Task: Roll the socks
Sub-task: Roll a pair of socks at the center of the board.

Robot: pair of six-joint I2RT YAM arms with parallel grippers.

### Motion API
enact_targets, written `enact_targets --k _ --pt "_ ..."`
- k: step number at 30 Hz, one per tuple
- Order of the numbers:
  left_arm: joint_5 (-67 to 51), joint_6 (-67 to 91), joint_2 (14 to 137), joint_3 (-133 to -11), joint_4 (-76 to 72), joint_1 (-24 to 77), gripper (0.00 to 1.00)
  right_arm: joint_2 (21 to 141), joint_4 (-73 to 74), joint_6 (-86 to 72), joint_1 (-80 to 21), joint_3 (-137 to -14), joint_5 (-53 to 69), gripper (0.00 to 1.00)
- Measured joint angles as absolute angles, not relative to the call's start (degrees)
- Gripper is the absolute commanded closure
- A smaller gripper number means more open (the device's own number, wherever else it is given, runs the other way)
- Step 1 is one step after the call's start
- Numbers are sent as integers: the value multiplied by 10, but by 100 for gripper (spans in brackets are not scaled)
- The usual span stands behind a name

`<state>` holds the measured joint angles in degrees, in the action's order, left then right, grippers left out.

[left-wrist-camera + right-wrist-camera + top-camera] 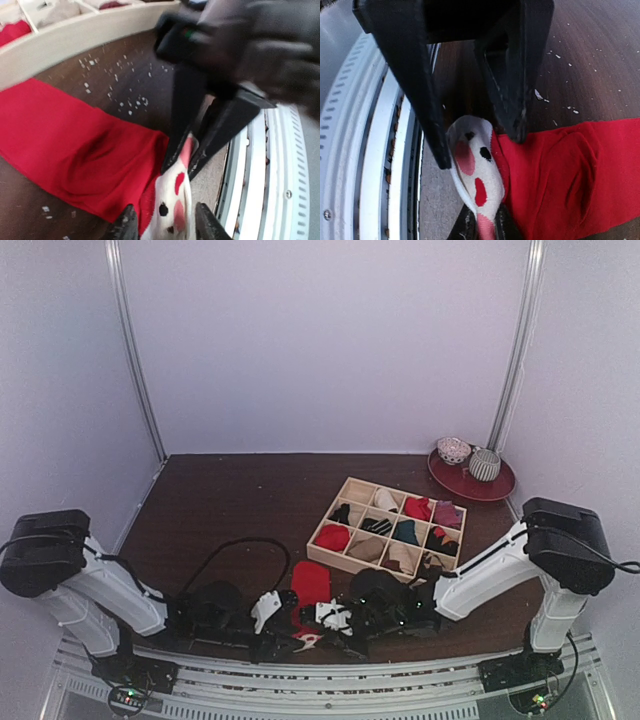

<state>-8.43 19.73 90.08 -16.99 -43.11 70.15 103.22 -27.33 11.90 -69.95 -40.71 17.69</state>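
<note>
A red sock (311,583) lies flat on the dark table near its front edge, its red body broad in both wrist views (65,150) (570,175). Its white end (175,200) (482,175), spotted red, pink and black, is lifted off the table. My right gripper (485,229) (179,167) is shut on the tip of this white end. My left gripper (167,229) (480,147) is open, its fingers standing apart on either side of the same white end. The two grippers face each other closely over the sock (308,637).
A wooden divided box (350,565) (75,37) with rolled socks in its compartments stands just behind the red sock. At the back right, a red plate (500,487) holds two grey-white patterned round items (453,449). A white rail (280,175) (375,165) borders the front edge.
</note>
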Motion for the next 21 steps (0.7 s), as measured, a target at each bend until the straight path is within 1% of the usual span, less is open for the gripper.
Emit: enact_targets --k 5,8,11,16,19,21 --pt "-66 138 783 -135 -406 702 53 1072 -283 23 -651 -435 327 100" --pt "-62 109 750 -124 -407 704 52 1104 -306 -55 -628 -451 404 100" --pt "-57 88 765 -123 -425 709 51 1126 -321 -116 -614 -460 455 100" --pt "-57 75 849 -107 -476 714 51 1141 -300 -181 -612 -482 494 100" --pt "-61 74 884 -106 -494 718 53 1147 -288 -204 -610 -492 504 100" --pt "-62 74 901 -106 -509 722 57 1148 -284 -213 -608 -494 505 100"
